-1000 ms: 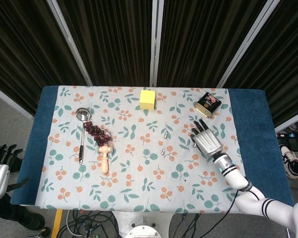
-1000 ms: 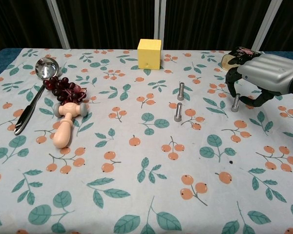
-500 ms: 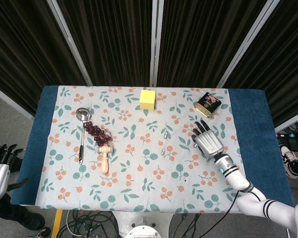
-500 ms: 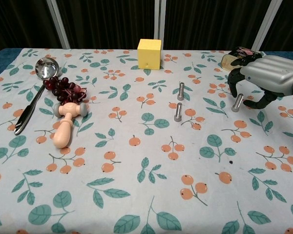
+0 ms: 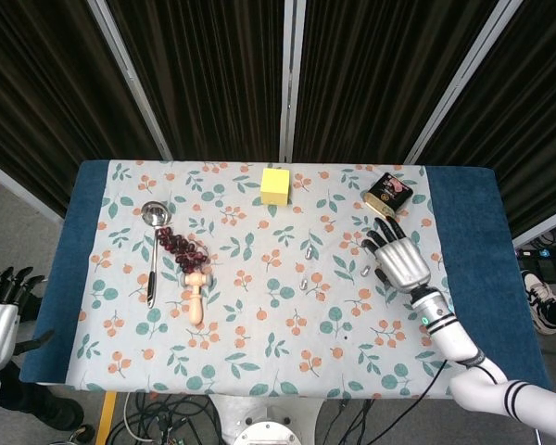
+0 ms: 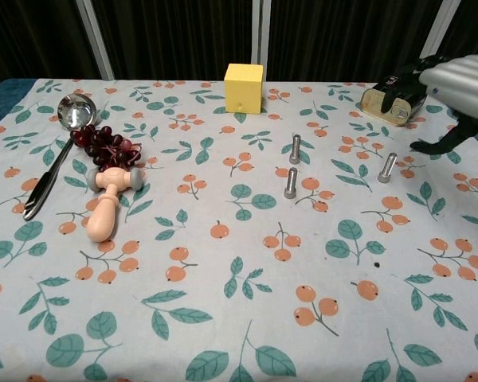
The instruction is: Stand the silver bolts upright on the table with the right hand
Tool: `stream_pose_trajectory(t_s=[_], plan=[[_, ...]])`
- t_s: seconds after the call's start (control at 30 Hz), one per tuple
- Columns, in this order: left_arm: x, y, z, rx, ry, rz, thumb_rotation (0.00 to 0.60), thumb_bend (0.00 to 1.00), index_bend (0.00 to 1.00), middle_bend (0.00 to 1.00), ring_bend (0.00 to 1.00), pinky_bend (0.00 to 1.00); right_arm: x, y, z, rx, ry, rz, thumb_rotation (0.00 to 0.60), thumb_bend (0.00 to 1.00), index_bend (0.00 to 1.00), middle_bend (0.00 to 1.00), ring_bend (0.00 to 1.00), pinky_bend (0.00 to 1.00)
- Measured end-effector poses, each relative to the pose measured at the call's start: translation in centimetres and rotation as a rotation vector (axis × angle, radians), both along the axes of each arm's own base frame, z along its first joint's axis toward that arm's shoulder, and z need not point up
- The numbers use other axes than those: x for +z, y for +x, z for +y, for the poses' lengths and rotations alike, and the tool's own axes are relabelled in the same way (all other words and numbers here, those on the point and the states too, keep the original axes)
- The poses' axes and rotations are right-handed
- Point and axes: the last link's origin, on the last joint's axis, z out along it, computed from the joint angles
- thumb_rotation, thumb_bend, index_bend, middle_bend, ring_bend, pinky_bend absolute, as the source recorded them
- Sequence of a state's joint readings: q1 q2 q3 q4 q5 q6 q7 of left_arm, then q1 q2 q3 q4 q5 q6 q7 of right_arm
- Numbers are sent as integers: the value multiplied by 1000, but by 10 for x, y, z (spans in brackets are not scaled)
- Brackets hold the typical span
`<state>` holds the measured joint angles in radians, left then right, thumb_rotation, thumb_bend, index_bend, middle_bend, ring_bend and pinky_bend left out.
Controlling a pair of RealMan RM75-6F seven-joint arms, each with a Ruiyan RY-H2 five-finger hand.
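On the bench (image 6: 223, 334) with its leaf-and-berry cloth, three silver metal bolts stand: one nearest (image 6: 291, 183), one just behind it (image 6: 295, 149), and a third to the right (image 6: 388, 168), which seems slightly tilted. The right hand (image 5: 404, 262) has let go of that third bolt and drawn back to its right since a second ago; its fingers (image 5: 387, 233) are spread, holding nothing. The left hand (image 5: 0, 311) hangs off the bench's left edge, fingers apart and empty, unmoved. Beyond sit a yellow block (image 6: 244, 88) and a small brown tin (image 6: 392, 97).
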<state>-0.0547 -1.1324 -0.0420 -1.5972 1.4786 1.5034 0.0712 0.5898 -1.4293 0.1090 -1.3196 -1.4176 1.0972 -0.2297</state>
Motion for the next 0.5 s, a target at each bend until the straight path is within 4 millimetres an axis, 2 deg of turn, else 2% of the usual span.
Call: stream_pose_trajectory(t_s=[0.13, 0.27, 0.37, 0.5], plan=[[-3, 1, 2, -10, -6, 1, 600, 0, 184, 103, 6, 0, 39, -10, 24, -50, -67, -95, 600, 268, 177, 183, 0, 0], [-6, 3, 4, -22, -7, 0, 600, 0, 184, 103, 6, 0, 86, -34, 66, -130, -147, -175, 600, 273, 125, 138, 0, 0], [-8, 5, 5, -30, -4, -3, 600, 0, 184, 103, 6, 0, 105, -49, 99, -176, -176, -235, 600, 274, 122, 127, 0, 0], [-9, 6, 6, -39, -1, -1, 600, 0, 184, 103, 6, 0, 114, -57, 133, -196, -190, -294, 600, 273, 121, 127, 0, 0]])
